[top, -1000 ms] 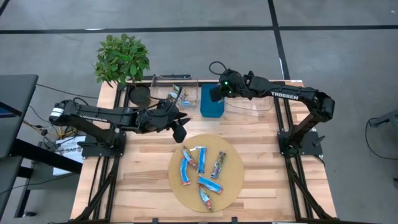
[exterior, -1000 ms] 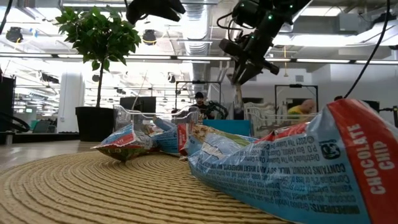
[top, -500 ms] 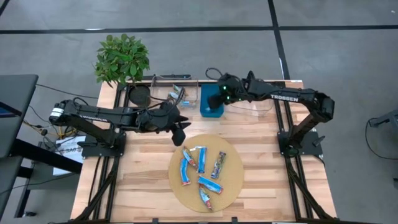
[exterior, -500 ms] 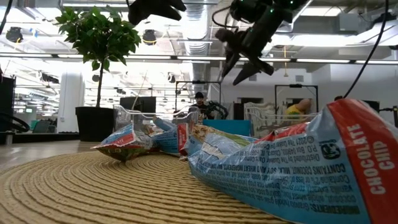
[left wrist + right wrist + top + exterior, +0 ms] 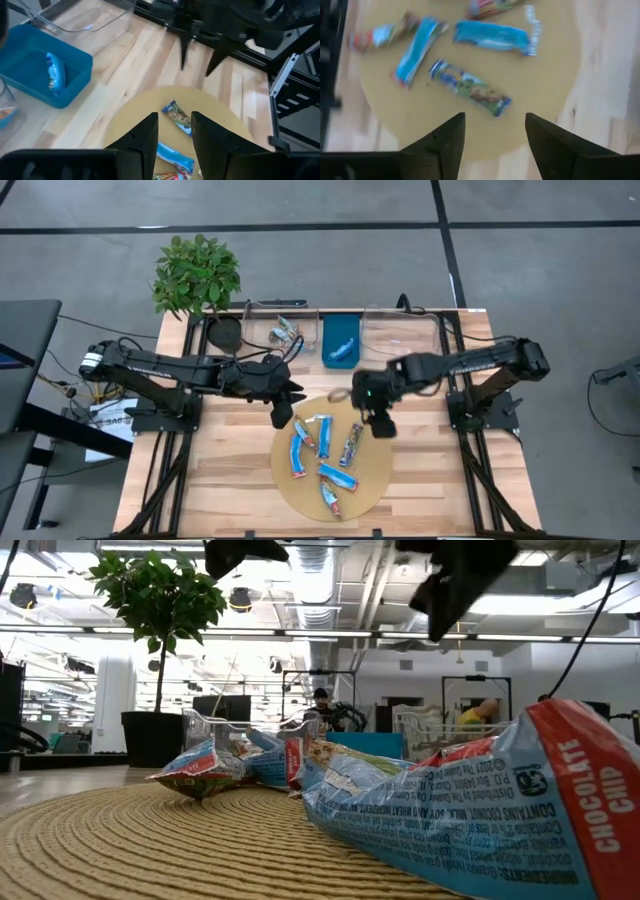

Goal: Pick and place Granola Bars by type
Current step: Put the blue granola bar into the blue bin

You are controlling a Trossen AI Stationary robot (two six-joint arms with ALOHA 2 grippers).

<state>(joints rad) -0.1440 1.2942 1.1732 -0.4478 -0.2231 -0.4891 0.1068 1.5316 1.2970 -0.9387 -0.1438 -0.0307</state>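
Hovering with fingers apart over the round mat's [image 5: 375, 470] right edge, the right gripper [image 5: 380, 423] holds nothing. The left gripper [image 5: 283, 408], fingers also apart, hangs at the mat's upper-left edge. Six Granola Bars [image 5: 322, 435] lie on the mat; wrapper print is illegible from above. One bar [image 5: 341, 347] lies in the blue bin [image 5: 328, 358] at the desk's far edge.

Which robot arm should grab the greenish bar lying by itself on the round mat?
Probably the right. Its open fingers hang well above and to the side of the greenish-tan wrapped granola bar on the round woven mat. The left arm's open fingers hover at the mat's far edge, nearer the blue bars.
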